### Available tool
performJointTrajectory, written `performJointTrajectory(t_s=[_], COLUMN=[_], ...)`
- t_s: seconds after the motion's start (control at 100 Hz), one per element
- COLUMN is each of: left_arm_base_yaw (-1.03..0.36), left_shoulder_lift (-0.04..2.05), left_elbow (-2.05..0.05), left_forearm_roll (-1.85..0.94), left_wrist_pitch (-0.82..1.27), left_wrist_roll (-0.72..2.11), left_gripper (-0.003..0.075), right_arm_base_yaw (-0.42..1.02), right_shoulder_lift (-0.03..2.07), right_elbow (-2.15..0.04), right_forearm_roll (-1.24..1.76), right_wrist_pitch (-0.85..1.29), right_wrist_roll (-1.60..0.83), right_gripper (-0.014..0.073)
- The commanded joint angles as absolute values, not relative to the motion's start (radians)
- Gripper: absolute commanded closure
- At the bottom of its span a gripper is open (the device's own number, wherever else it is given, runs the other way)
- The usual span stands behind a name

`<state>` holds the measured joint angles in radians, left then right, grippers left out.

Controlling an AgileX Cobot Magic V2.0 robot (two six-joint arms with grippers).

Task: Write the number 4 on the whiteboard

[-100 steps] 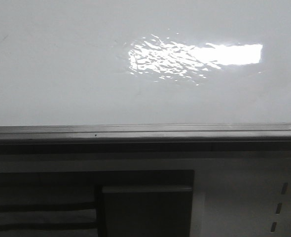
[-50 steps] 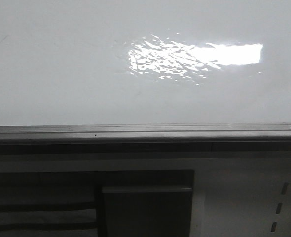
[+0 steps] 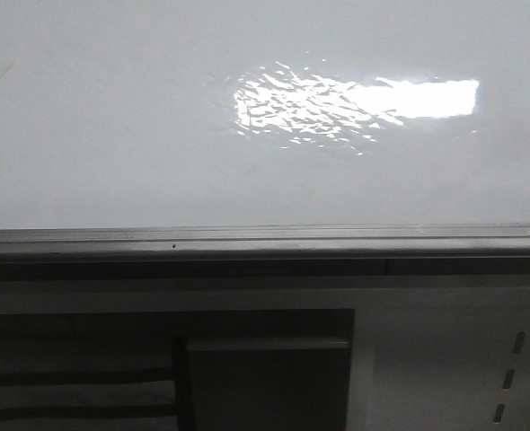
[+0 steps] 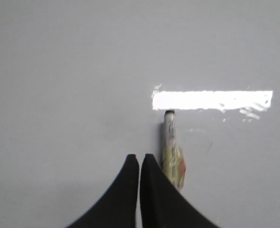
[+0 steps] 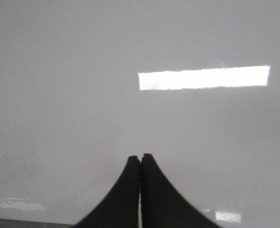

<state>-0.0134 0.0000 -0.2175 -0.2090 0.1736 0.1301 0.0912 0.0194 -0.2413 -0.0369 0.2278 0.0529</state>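
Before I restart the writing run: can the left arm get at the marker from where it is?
Probably yes. In the left wrist view the marker lies on the whiteboard just beside the left claw, with nothing between them. But the claw looks shut, so it would have to open first.

A: What lies below the grey metal rail (image 3: 265,241)?

B: A dark band, then a pale strip, then a grey slotted panel (image 3: 463,359) at the lower right with small slanted slots (image 3: 516,343).

A: And to the left of that panel?

B: A dark recess (image 3: 76,359) crossed by two thin black lines, and a grey boxy block (image 3: 267,382) set inside it.

A: How is the lighting?

B: Dim and grey overall; one bright rectangular light glare (image 3: 355,103), rippled at its left end, is the only strong highlight.
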Motion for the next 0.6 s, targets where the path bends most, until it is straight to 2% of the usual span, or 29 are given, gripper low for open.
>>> performJointTrajectory(t_s=[0.0,0.25,0.59], left_arm_base_yaw=[-0.014,-0.014,-0.014], left_shoulder_lift=[0.052,0.252,0.301], left_elbow=[-0.360,-0.634,-0.629], left_forearm_roll=[-0.228,-0.228,-0.228], left_wrist_pitch=[0.190,0.374,0.358], left_wrist_roll=[0.118,0.118,0.118], left_gripper=[0.0741,0.0741,0.0741], right_arm_base_yaw=[0.084,0.084,0.084], right_shoulder_lift=[0.093,0.306,0.358], right_elbow=[-0.360,-0.612,-0.636], right_forearm_roll=[-0.037,-0.057,-0.057], right_wrist_pitch=[0.252,0.459,0.434], right_wrist_roll=[0.051,0.051,0.051], right_gripper=[0.0664,0.0664,0.0664])
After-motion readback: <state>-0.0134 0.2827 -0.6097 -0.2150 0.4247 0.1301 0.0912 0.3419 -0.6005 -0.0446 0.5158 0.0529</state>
